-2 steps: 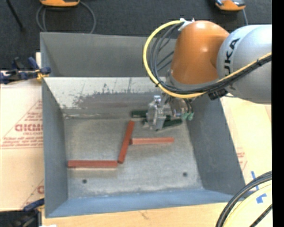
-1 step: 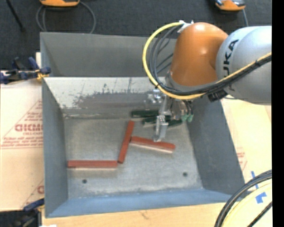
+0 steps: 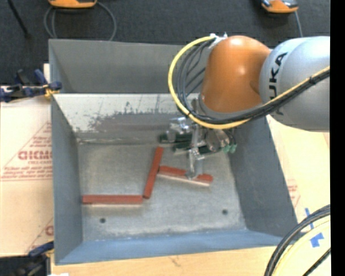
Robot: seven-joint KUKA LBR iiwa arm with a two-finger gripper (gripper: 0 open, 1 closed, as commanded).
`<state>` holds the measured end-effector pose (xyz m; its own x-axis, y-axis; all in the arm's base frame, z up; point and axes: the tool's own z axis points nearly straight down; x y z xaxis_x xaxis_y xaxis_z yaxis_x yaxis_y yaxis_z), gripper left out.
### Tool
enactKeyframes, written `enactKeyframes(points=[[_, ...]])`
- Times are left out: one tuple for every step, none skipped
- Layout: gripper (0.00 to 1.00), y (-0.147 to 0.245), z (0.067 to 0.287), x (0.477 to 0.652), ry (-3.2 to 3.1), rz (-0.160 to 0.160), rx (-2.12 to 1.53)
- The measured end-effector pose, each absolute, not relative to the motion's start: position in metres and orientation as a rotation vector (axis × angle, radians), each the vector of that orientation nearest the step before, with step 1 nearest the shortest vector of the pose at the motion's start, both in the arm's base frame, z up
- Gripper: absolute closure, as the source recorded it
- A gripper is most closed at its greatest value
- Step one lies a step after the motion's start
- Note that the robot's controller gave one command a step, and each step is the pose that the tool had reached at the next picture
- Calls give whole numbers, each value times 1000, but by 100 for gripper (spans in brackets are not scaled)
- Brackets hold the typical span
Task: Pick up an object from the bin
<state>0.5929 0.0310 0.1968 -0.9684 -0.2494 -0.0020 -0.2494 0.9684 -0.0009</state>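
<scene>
My gripper [image 3: 194,168] hangs over the middle right of the bin floor, its fingertips down at a short red-brown stick [image 3: 181,173] that lies almost flat, with a pale underside showing at its right end. A second red-brown stick [image 3: 152,173] leans diagonally just left of it, its top end near the first stick's left end. A third red-brown stick [image 3: 111,200] lies flat along the front left of the floor, touching the diagonal one's lower end. Whether the fingers are round the short stick I cannot make out.
The arm's orange dome and looped cables hang over the bin's back right. The bin's sloping walls close in on all sides, and the back wall lies close behind the gripper.
</scene>
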Motion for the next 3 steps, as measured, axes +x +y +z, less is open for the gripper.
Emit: enactKeyframes(points=[[0,16,68,567,3110,3,-421],[100,16,73,570,3103,1,-419],[100,8,224,566,3095,-5,-460]])
